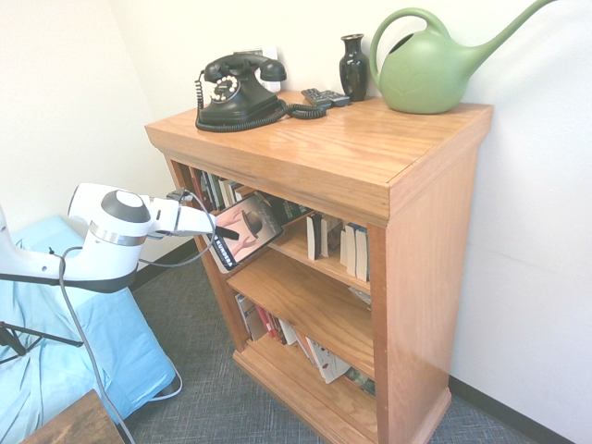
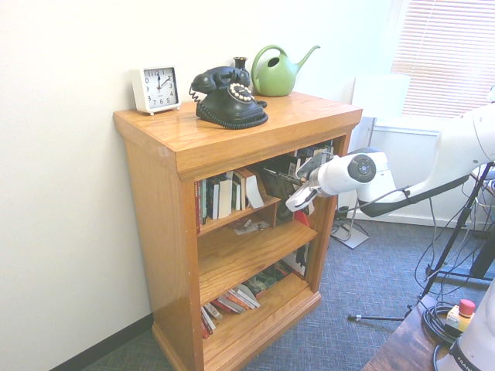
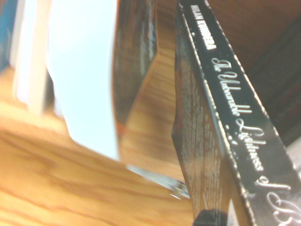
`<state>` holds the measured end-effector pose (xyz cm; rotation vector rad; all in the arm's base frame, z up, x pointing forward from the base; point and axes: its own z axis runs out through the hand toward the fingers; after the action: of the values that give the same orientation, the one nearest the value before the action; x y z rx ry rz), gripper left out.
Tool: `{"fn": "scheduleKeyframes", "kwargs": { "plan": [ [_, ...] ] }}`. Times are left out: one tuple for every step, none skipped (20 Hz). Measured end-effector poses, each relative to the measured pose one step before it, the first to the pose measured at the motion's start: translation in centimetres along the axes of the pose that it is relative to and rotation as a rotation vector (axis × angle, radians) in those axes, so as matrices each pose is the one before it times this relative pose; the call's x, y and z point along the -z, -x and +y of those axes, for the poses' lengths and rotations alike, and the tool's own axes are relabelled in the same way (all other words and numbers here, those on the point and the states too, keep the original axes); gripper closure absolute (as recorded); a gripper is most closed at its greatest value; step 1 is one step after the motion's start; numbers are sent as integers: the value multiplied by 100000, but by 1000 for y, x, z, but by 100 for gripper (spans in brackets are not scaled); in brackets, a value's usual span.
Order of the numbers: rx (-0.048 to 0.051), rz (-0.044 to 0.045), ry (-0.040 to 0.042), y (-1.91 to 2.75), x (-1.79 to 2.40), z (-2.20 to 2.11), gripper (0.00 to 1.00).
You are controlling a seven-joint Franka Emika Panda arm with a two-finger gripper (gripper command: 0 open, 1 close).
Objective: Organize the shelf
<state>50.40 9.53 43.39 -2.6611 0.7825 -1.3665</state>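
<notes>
We find the oak shelf (image 1: 407, 231) standing against a white wall, and the gripper (image 1: 225, 233) at the open front of its top tier, jaws closed tight on a black paperback (image 1: 248, 227) held tilted at the tier's front edge. The first exterior view shows the book's cover, a dark figure on a pale ground; the second exterior view shows the same gripper (image 2: 303, 199) from the opposite side, where the cover cannot be read. Only the wrist view gives the book's spine (image 3: 225, 117), black with silver script beginning "The Unbearable Lightness of", held over the wood of the tier, with a pale, leaning book (image 3: 84, 80) beside it. On top, the first exterior view shows a black rotary telephone (image 1: 239, 91), a dark vase (image 1: 353, 67), a green watering can (image 1: 430, 69) and a small dark remote-like item (image 1: 326, 96) near the wall. The second exterior view adds a white square alarm clock (image 2: 157, 88) at the far left of the top, barely visible in the first. That view also shows upright books (image 2: 224, 197) on the top tier, a small item on the middle tier, and books leaning over (image 2: 232, 300) on the bottom tier.
</notes>
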Motion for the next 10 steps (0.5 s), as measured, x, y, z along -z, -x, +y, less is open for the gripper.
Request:
{"fn": "scheduleKeyframes", "kwargs": {
  "plan": [
    [-1846,-1340,-1294,-160,-369,34,100],
    [-1830,-1249,-862,-99,-357,69,100],
    [-1847,-1163,-811,-82,-297,67,100],
    [-1765,-1056,-770,-63,-244,26,100],
    [-1797,-857,-415,-64,-171,69,100],
    [-1611,-563,-267,-137,-108,51,100],
    [-1231,-37,86,-222,-59,16,100],
    [-789,290,16,-315,-7,-6,100],
    [-695,428,-88,-375,-7,-65,100],
    [-445,507,-143,-403,-12,-97,100]
  ]
}}
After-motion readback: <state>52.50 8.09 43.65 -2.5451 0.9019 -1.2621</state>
